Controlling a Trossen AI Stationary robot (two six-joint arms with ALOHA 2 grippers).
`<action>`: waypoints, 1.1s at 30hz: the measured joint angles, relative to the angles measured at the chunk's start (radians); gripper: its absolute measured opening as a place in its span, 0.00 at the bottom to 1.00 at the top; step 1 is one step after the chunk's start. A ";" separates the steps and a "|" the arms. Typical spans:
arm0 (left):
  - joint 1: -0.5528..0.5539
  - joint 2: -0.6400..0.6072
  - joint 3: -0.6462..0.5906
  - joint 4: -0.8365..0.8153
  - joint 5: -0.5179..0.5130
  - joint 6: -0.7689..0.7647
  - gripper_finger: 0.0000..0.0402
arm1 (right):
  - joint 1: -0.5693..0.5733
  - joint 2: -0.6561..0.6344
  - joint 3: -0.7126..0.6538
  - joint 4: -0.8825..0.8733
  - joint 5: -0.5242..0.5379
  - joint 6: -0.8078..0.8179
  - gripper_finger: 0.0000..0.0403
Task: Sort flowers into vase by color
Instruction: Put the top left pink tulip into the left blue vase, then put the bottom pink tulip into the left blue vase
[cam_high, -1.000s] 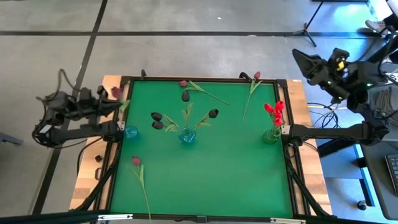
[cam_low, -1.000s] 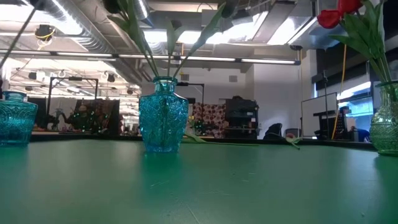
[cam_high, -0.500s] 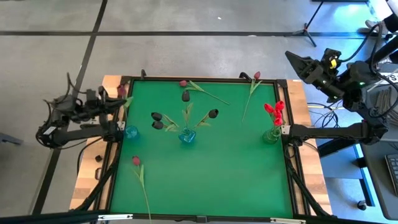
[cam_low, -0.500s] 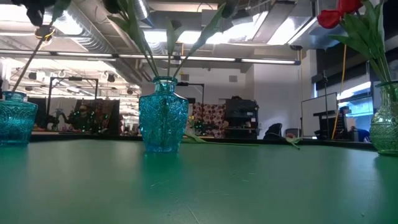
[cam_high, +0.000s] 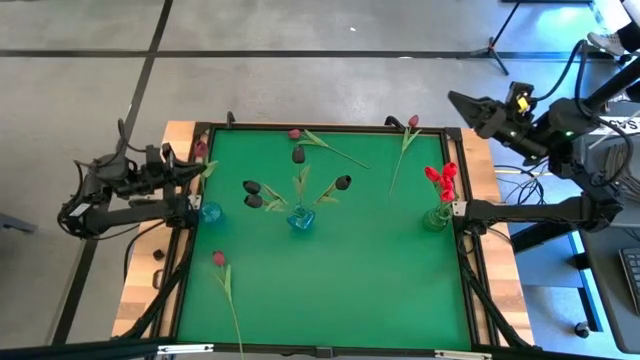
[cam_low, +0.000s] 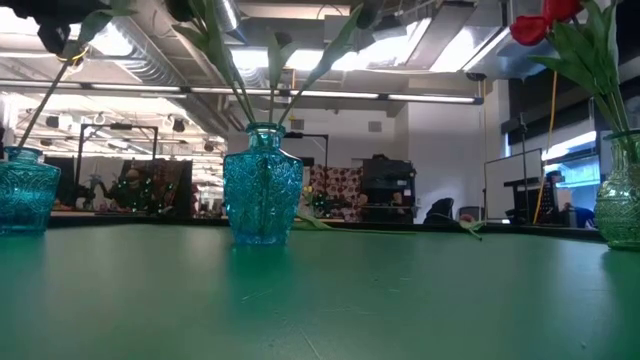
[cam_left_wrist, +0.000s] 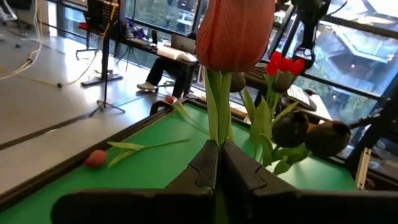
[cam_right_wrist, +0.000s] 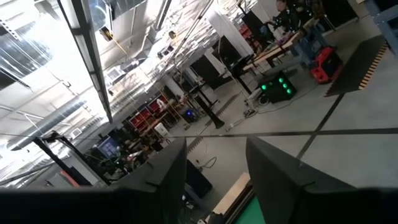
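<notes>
left gripper (cam_left_wrist: 217, 163) clenched on a pink-maroon tulip (cam_left_wrist: 235, 31) stem, raised at the counter (cam_high: 330, 270) left edge just above the small blue vase (cam_high: 210, 211). right gripper (cam_high: 462, 103) released, empty, parked off the far right corner.

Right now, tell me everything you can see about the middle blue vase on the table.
The middle vase is clear teal-blue glass with a cut, faceted pattern, a bulging body, a narrow neck and a flared rim. It stands upright on the green table, a little left of centre and apart from the other two vases. Several thin green stems with narrow leaves rise from its neck and fan outward; from above, they end in near-black tulip heads. No pincer touches it.
</notes>
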 joint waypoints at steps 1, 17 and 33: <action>0.000 0.000 0.000 0.001 0.008 -0.002 0.02 | 0.000 0.000 0.000 0.000 0.000 0.000 0.41; 0.000 0.001 0.063 -0.239 0.038 -0.310 0.22 | 0.000 0.000 0.000 -0.002 -0.002 -0.009 0.41; 0.000 0.001 0.306 -0.436 0.241 -0.425 0.35 | 0.000 0.000 0.000 -0.069 -0.011 -0.023 0.41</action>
